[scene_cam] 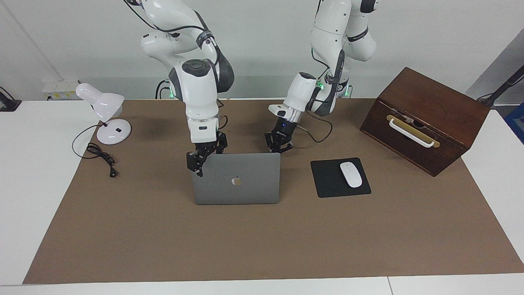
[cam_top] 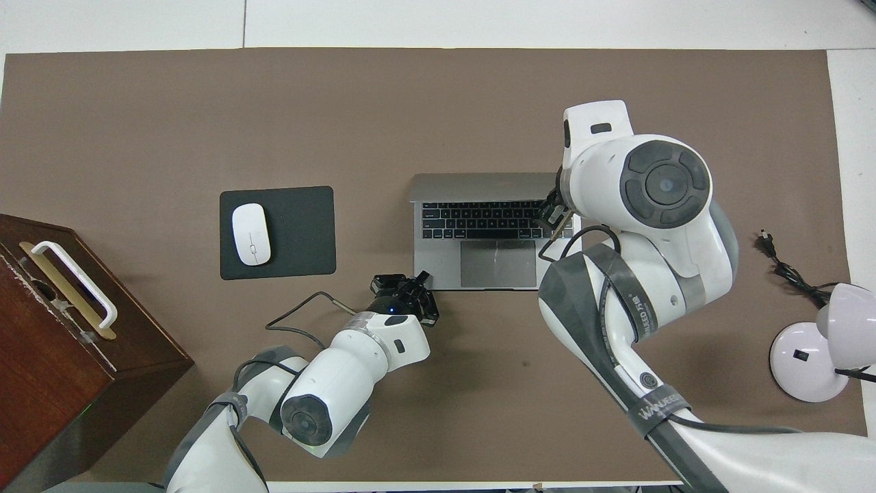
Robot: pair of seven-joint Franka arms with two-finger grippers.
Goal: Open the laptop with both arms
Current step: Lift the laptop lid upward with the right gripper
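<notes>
The brown table mat (scene_cam: 262, 246) carries everything, and the wooden box (scene_cam: 425, 119) with its white handle sits at the left arm's end, out of the working zone. The MacBook laptop (scene_cam: 236, 178) stands mid-mat, already open, its lid upright with the logo facing away from the robots and its keyboard and trackpad toward them, so both arms can reach its near edge.

The right arm (cam_top: 636, 226) bends over the laptop's corner at its own end of the table, and the right gripper (scene_cam: 201, 162) sits at the lid's upper corner, apparently to push or steady the screen; whether its fingers clasp the lid I cannot tell. The left gripper (scene_cam: 279, 144), fingertips together and holding nothing, rests at the base's near corner, likely pinning the base down while the lid swings.

The black mouse pad (scene_cam: 327, 180) with a white mouse (scene_cam: 351, 175) lies beside the laptop; the white desk lamp (scene_cam: 108, 116) stands at the right arm's end.
</notes>
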